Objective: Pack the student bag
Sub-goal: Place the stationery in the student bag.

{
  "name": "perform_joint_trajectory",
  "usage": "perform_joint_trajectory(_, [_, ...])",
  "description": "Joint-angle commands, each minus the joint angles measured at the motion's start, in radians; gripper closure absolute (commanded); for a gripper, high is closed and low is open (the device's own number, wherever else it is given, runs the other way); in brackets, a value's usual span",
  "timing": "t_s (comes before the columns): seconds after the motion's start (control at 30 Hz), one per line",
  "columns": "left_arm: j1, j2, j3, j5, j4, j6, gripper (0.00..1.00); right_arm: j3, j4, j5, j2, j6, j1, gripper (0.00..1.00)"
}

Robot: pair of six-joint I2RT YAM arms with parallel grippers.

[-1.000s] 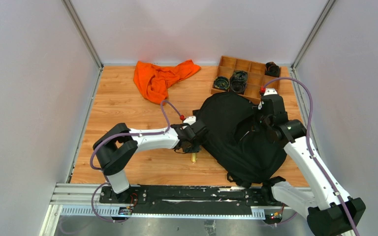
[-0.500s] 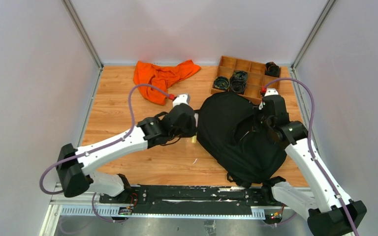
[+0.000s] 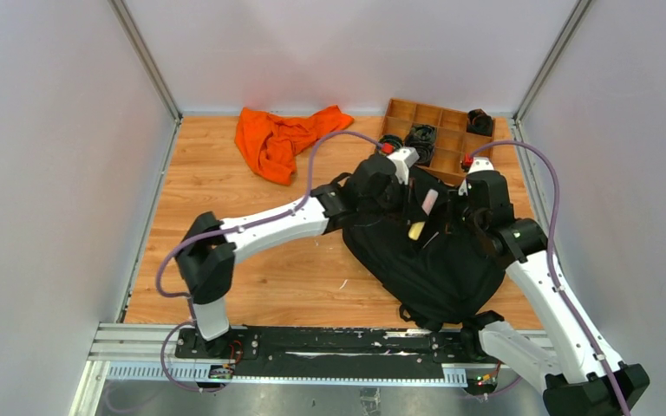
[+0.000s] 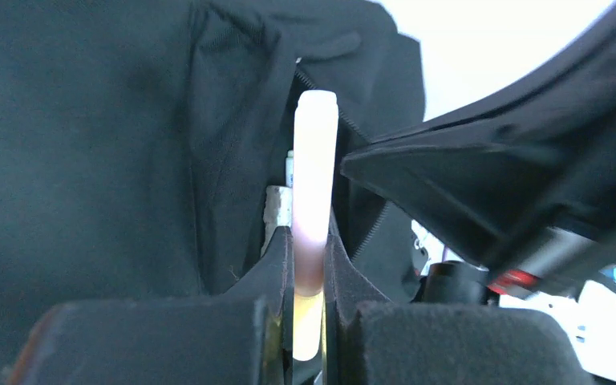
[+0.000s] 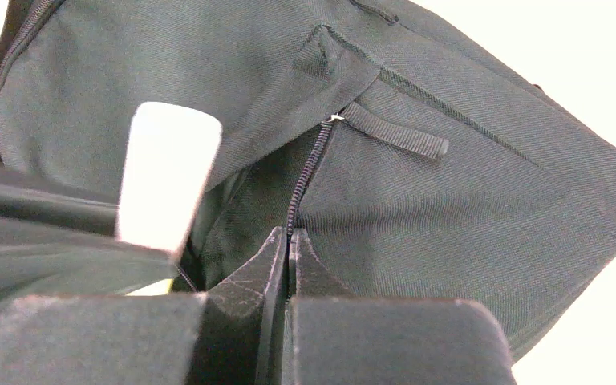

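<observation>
The student bag (image 3: 438,264), a black fabric backpack, lies on the wooden table at the right, its zip opening gaping at the top. Over that opening my left gripper (image 3: 418,213) is shut on a pink-and-yellow marker (image 3: 422,215). In the left wrist view the marker (image 4: 314,176) stands up between the pads (image 4: 281,261), pointing at the dark gap in the bag (image 4: 88,144). At the opening's right side, my right gripper (image 3: 456,224) is pinched shut on the bag's zip edge (image 5: 303,180). In the right wrist view the marker (image 5: 164,172) shows as a pale blur at the left.
An orange cloth (image 3: 282,139) lies crumpled at the back left. A wooden compartment tray (image 3: 451,130) at the back right holds black coiled items (image 3: 421,139). A small white scrap (image 3: 344,283) lies on the table left of the bag.
My left arm has swung from the table left of the bag up and to the right, carrying the marker over the bag's opening. The right arm has held still.
</observation>
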Motion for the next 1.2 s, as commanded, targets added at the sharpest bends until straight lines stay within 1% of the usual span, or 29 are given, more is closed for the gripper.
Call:
perform_joint_trajectory(0.0, [0.0, 0.084, 0.003, 0.178, 0.159, -0.043, 1.0, -0.005, -0.005, -0.019, -0.036, 0.005, -0.007, 1.0])
perform_joint_trajectory(0.27, [-0.004, 0.189, 0.045, 0.263, 0.172, -0.086, 1.0, 0.004, -0.008, -0.013, -0.039, 0.003, -0.008, 1.0])
perform_joint_trajectory(0.37, [-0.014, 0.224, 0.061, 0.276, 0.149, -0.097, 1.0, 0.003, -0.002, -0.008, -0.03, 0.006, -0.007, 1.0])
perform_joint_trajectory(0.4, [-0.015, 0.234, 0.065, 0.285, 0.139, -0.104, 0.96, 0.002, 0.0, -0.004, -0.027, 0.006, -0.007, 1.0])
perform_joint_trajectory(0.47, [-0.014, 0.245, 0.073, 0.29, 0.099, -0.103, 0.77, 0.003, 0.002, 0.006, -0.021, -0.002, -0.008, 1.0])
perform_joint_trajectory(0.5, [-0.014, 0.243, 0.08, 0.287, 0.066, -0.09, 0.69, 0.004, 0.0, 0.011, -0.02, -0.008, -0.008, 0.99])
perform_joint_trajectory(0.53, [-0.013, 0.239, 0.082, 0.285, 0.041, -0.079, 0.63, 0.003, 0.001, 0.012, -0.021, -0.014, -0.008, 0.97])
perform_joint_trajectory(0.57, [-0.014, 0.229, 0.082, 0.281, 0.021, -0.068, 0.57, 0.001, 0.004, 0.013, -0.025, -0.023, -0.008, 0.95])
perform_joint_trajectory(0.63, [-0.014, 0.211, 0.085, 0.284, -0.01, -0.047, 0.52, -0.003, 0.002, 0.029, -0.031, -0.035, -0.008, 0.89])
perform_joint_trajectory(0.67, [-0.014, 0.202, 0.09, 0.284, -0.03, -0.036, 0.51, -0.003, -0.004, 0.04, -0.035, -0.035, -0.007, 0.82])
perform_joint_trajectory(0.73, [-0.014, 0.184, 0.107, 0.287, -0.075, -0.017, 0.51, -0.007, -0.016, 0.066, -0.044, -0.027, -0.008, 0.63])
perform_joint_trajectory(0.8, [-0.014, 0.165, 0.112, 0.303, -0.083, -0.003, 0.52, -0.019, -0.017, 0.115, -0.069, -0.008, -0.007, 0.43])
perform_joint_trajectory(0.83, [-0.014, 0.155, 0.11, 0.333, -0.072, 0.005, 0.53, -0.025, -0.013, 0.15, -0.076, 0.001, -0.008, 0.41])
perform_joint_trajectory(0.9, [-0.014, 0.134, 0.096, 0.377, -0.061, 0.015, 0.56, -0.029, 0.006, 0.218, -0.102, 0.019, -0.009, 0.31])
perform_joint_trajectory(0.93, [-0.014, 0.117, 0.085, 0.382, -0.057, 0.016, 0.58, -0.02, 0.013, 0.229, -0.104, 0.042, -0.021, 0.29])
perform_joint_trajectory(0.97, [-0.013, 0.102, 0.072, 0.375, -0.057, 0.018, 0.58, -0.005, 0.02, 0.197, -0.098, 0.066, -0.053, 0.3])
perform_joint_trajectory(1.0, [-0.012, 0.085, 0.064, 0.358, -0.065, 0.023, 0.58, 0.009, 0.031, 0.134, -0.086, 0.093, -0.096, 0.3])
perform_joint_trajectory(1.03, [-0.009, 0.073, 0.062, 0.338, -0.086, 0.035, 0.59, 0.019, 0.046, 0.03, -0.069, 0.117, -0.169, 0.31])
perform_joint_trajectory(1.1, [-0.002, 0.055, 0.076, 0.264, -0.155, 0.07, 0.59, 0.032, 0.075, -0.113, -0.018, 0.166, -0.277, 0.32])
perform_joint_trajectory(1.13, [0.005, 0.048, 0.084, 0.221, -0.186, 0.08, 0.59, 0.036, 0.08, -0.163, 0.013, 0.181, -0.317, 0.34])
perform_joint_trajectory(1.17, [0.011, 0.039, 0.089, 0.184, -0.213, 0.083, 0.6, 0.036, 0.082, -0.182, 0.044, 0.192, -0.362, 0.38])
